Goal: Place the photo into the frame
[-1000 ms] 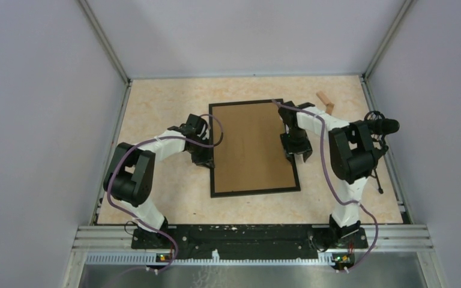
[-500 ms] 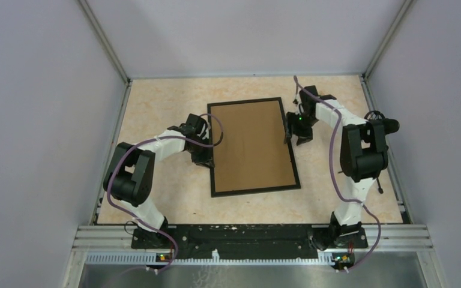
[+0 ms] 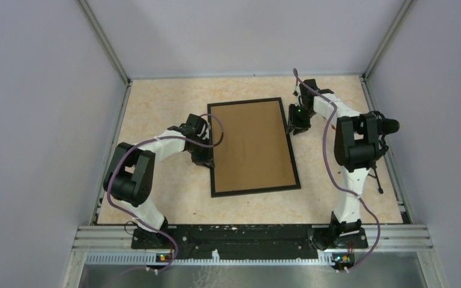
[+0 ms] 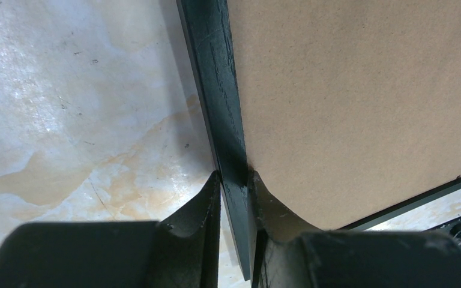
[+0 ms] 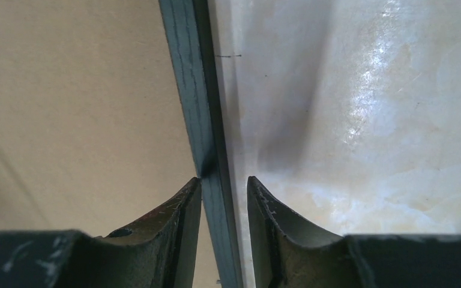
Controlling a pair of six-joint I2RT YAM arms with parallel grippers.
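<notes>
The frame lies back-up mid-table, towards the far edge; I can't see the photo. My left gripper pinches its left side; the right gripper straddles the right side, jaws slightly apart. I'd close squarely (no twisting), then lift both sides evenly.

Nothing readable is showing in any view: no text, label, brand, number or sign. The frame is presenting only an unmarked brown back and a bare black edge.
</notes>
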